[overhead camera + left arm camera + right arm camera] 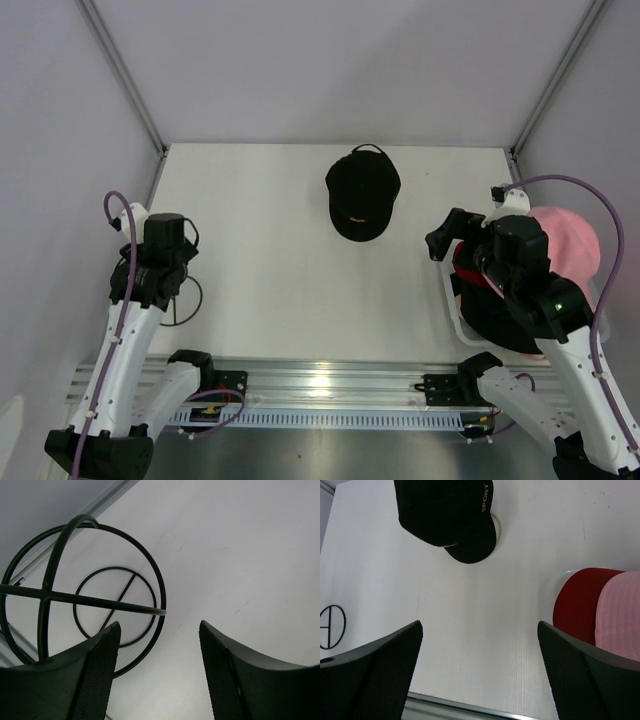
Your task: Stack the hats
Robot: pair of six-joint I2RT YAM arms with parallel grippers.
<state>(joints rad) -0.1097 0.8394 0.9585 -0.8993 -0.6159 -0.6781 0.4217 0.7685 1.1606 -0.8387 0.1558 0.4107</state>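
One black peaked cap [362, 195] lies alone on the white table, toward the back centre; the right wrist view shows it [445, 510] with "SPORT" on its side. Other hats sit in a white basket [452, 305] at the right: a pink one [572, 240], a red one [468, 272] and a black one [498, 322]. My right gripper [479, 624] hangs open above bare table just left of the basket, with the red hat [577, 602] and the pink hat [620, 615] beside its right finger. My left gripper [159, 625] is open at the table's left edge, holding nothing.
A black wire stand [75, 599] made of rings and a crossbar sits on the table under the left gripper, also visible from above [185, 300] and as a small stand [330, 626] in the right wrist view. Grey walls enclose the table on three sides.
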